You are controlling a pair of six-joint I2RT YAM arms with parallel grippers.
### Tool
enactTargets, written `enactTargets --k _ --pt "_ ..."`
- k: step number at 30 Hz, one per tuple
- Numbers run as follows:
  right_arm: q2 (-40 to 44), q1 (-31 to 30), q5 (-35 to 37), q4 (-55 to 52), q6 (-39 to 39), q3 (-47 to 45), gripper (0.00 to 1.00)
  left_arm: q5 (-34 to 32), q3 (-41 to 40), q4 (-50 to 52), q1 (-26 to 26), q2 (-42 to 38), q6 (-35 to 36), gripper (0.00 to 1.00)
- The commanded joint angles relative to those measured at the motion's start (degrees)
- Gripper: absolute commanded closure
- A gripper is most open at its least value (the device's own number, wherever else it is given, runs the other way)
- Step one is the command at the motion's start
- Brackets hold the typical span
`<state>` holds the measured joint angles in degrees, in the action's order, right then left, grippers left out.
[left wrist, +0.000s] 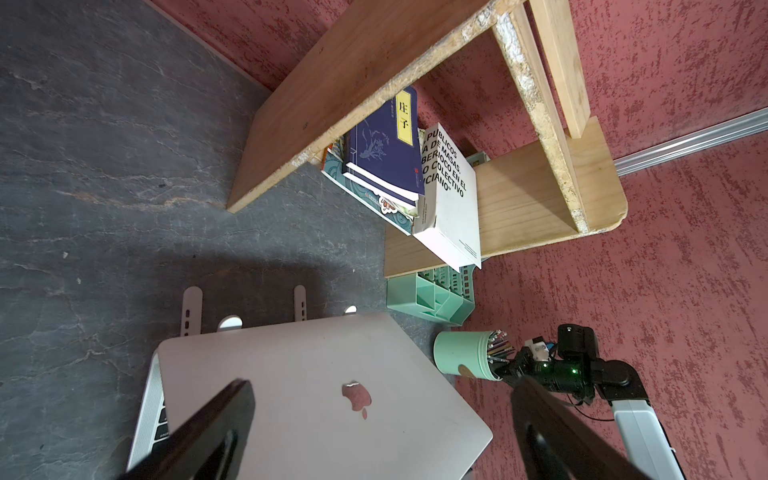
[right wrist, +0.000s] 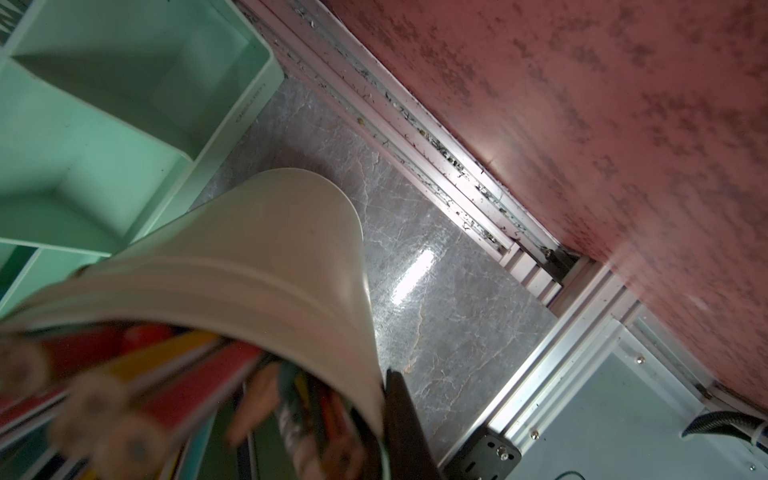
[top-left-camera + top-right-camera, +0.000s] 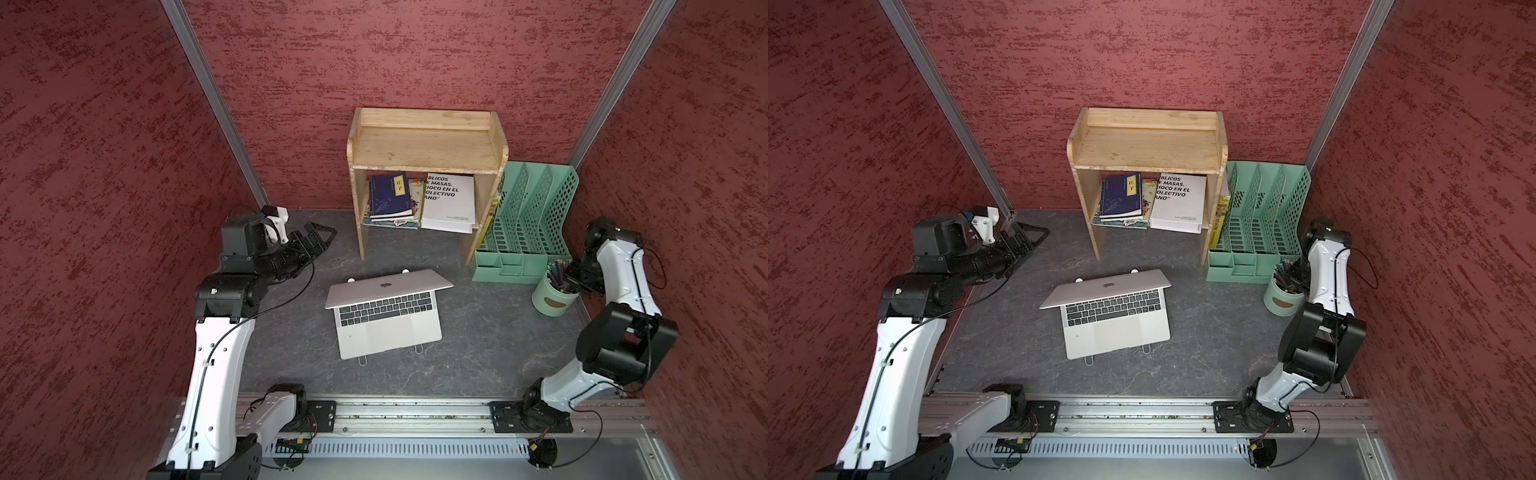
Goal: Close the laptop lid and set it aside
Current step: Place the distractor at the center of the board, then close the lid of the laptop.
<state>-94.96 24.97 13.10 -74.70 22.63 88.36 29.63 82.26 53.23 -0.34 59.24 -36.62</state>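
The table (image 3: 478, 365) has a dark grey top with pale veins, like marble. At the back, against the red wall, a small wooden shelf (image 3: 428, 145) stands on it. Just beside the shelf there is a mint-green file organizer (image 3: 536, 208). In front of the organizer, very near to it, stands a mint-green pen cup (image 3: 555, 301) full of pencils. Near the middle of the table lies a white laptop stand (image 1: 192, 309), mostly covered by the laptop (image 3: 390, 332) that rests on it
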Motion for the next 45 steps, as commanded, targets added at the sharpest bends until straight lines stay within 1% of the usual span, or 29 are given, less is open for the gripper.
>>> enactTargets --k 1,7,8,10,11,14,16,18,19,22,24,26,30,32,34,35,37,39,41,45 --pt "-1.01 0.60 -1.47 3.83 -1.30 2.17 1.00 1.38 2.89 5.51 -0.19 0.49 1.17 0.00" --pt "-2.42 0.60 -3.75 5.26 -0.75 1.75 1.00 0.77 5.42 12.74 -0.18 1.05 1.54 0.00" --pt "-2.50 2.05 -4.27 5.58 -0.74 1.61 0.97 0.58 5.72 13.98 -0.19 1.01 1.63 0.00" --pt "-2.68 2.54 -5.14 6.11 -0.82 1.48 0.88 0.57 6.11 15.92 -0.19 0.90 1.68 0.00" --pt "-2.80 2.55 -5.36 6.14 -0.83 1.56 0.82 0.56 6.20 16.75 -0.19 0.81 1.72 0.00" --pt "-2.62 2.72 -6.50 6.49 -0.60 1.70 0.56 0.25 6.34 18.69 -0.19 0.29 1.79 0.00" --pt "-2.40 2.72 -6.53 6.02 0.33 1.95 0.29 -0.01 6.40 19.66 -0.19 -0.03 1.73 0.00" --pt "-1.32 2.71 -6.50 5.40 1.60 2.17 0.06 -0.46 6.66 20.81 -0.18 -0.32 1.73 0.00" --pt "-0.31 2.76 -6.36 5.10 2.36 2.24 0.02 -0.72 6.79 21.41 -0.19 -0.43 1.68 0.00" --pt "4.05 2.74 -6.10 4.45 4.82 1.83 0.01 -1.04 6.78 22.89 -0.19 -0.70 1.81 0.00" --pt "8.96 2.73 -6.10 4.04 6.53 0.86 0.02 -1.03 6.70 23.42 -0.18 -0.63 1.75 0.00" --pt "14.21 2.70 -7.54 3.77 8.48 -0.49 0.02 -0.53 6.47 23.75 -0.17 -0.55 1.49 0.00" --pt "25.15 0.42 -13.54 3.41 11.73 -2.94 0.01 -0.19 6.02 24.65 -0.25 -0.74 1.29 0.00" --pt "30.04 -3.30 -20.80 3.82 15.35 -4.33 0.01 -0.55 5.20 25.35 -0.49 -1.18 1.35 0.00" --pt "32.86 -8.82 -25.84 3.51 18.09 -4.45 0.02 -1.38 4.41 26.29 -0.65 -1.83 1.46 0.00" --pt "33.21 -13.19 -27.44 3.26 19.20 -3.82 0.02 -1.92 3.82 26.69 -0.70 -2.49 1.51 0.00" --pt "32.78 -23.82 -27.74 1.95 22.02 -1.77 0.01 -2.61 2.41 27.30 -0.69 -3.77 1.38 0.00" --pt "31.63 -33.25 -25.95 0.56 23.87 1.12 0.01 -2.94 0.94 27.74 -0.75 -5.20 0.74 0.00" --pt "30.06 -39.38 -24.35 -0.57 24.77 3.90 0.01 -3.35 -0.43 28.23 -0.70 -6.98 -0.03 0.00" --pt "25.56 -47.79 -23.16 -3.02 24.15 8.64 0.02 -3.56 -3.37 28.44 -0.79 -11.25 -2.86 0.00"
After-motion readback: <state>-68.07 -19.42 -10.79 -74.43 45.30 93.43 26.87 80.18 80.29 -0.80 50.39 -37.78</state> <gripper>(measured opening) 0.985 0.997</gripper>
